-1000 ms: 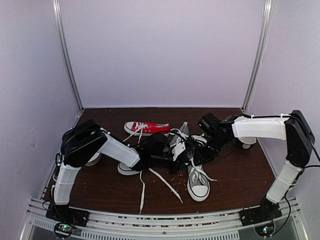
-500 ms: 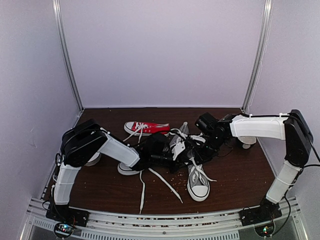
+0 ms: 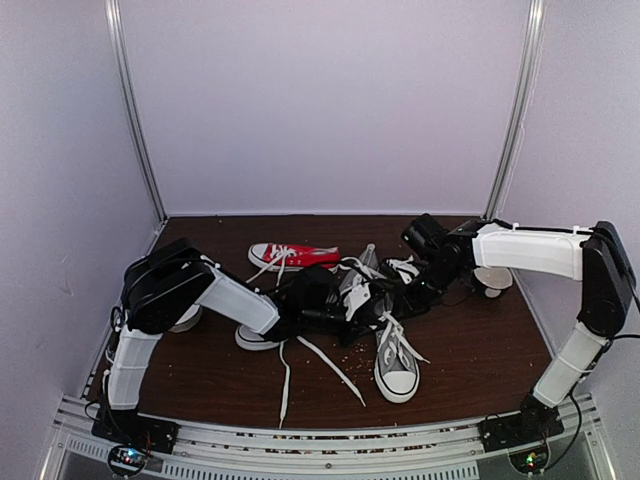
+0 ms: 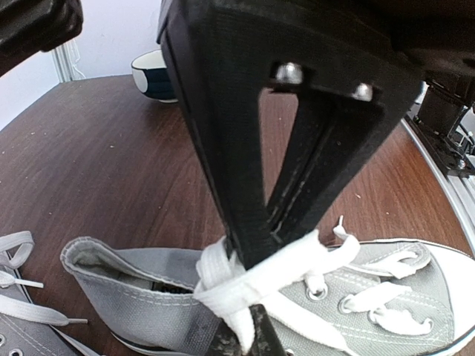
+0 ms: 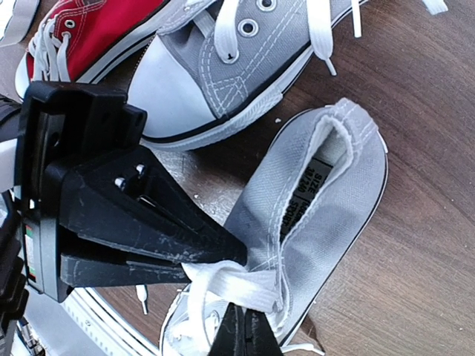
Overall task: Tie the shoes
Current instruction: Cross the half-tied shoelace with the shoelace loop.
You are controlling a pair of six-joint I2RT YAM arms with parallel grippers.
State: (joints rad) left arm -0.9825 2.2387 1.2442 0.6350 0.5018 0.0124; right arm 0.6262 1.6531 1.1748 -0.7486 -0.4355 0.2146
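Observation:
Two grey shoes lie mid-table. One (image 3: pixel 397 368) points toward the front edge, the other (image 3: pixel 362 268) lies behind it. Both grippers meet over the near shoe's opening (image 5: pixel 326 185). My left gripper (image 4: pixel 256 251) is shut on a white lace (image 4: pixel 300 258) crossing above the grey shoe's eyelets (image 4: pixel 133 297). From the opposite side, my right gripper (image 5: pixel 243 330) is shut on the same bundle of lace (image 5: pixel 237 285) just beside the left fingers (image 5: pixel 148 230). In the top view the left gripper (image 3: pixel 352 303) and right gripper (image 3: pixel 398 300) nearly touch.
A red sneaker (image 3: pixel 292 255) lies behind the grey pair. Another shoe's white toe (image 3: pixel 255 338) shows under the left arm. Loose white laces (image 3: pixel 330 368) trail toward the front rail. A dark-rimmed bowl (image 3: pixel 490 283) stands at the right.
The right jaws have closed on the lace. The right wrist has drawn slightly back and to the right. The left arm has stayed put.

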